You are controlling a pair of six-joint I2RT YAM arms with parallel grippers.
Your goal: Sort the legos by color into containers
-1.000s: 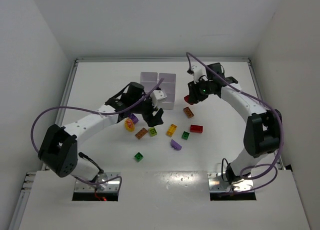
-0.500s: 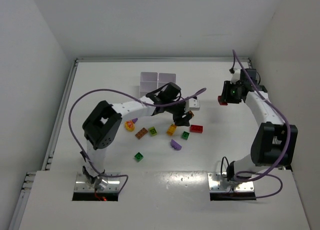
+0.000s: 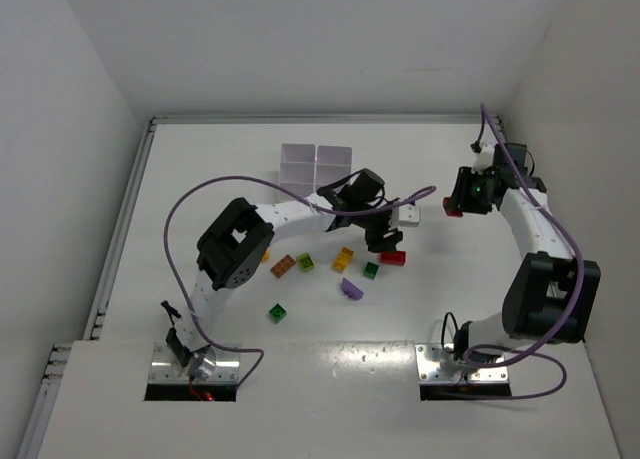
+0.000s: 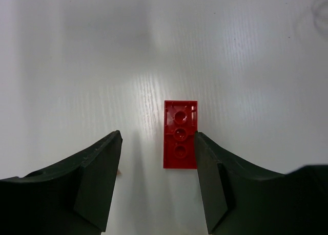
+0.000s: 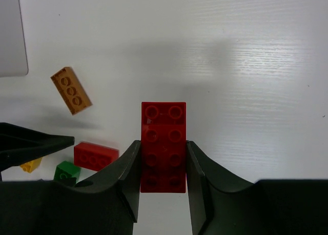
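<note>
The white container tray stands at the back middle. Loose legos lie in front of it: orange, green, yellow, green, purple, green and a red brick. My left gripper is open and hangs just above that red brick, which lies between the fingers close to the right one; the gripper is empty. My right gripper is shut on a red two-by-four brick, held above the table at the far right.
The right wrist view shows an orange brick, the red brick, a green brick and a corner of the tray. The left arm stretches across in front of the tray. Walls enclose the table.
My left arm swung right from the left of the pile to over the loose red brick. My right gripper carried its red brick right, away from the tray.
</note>
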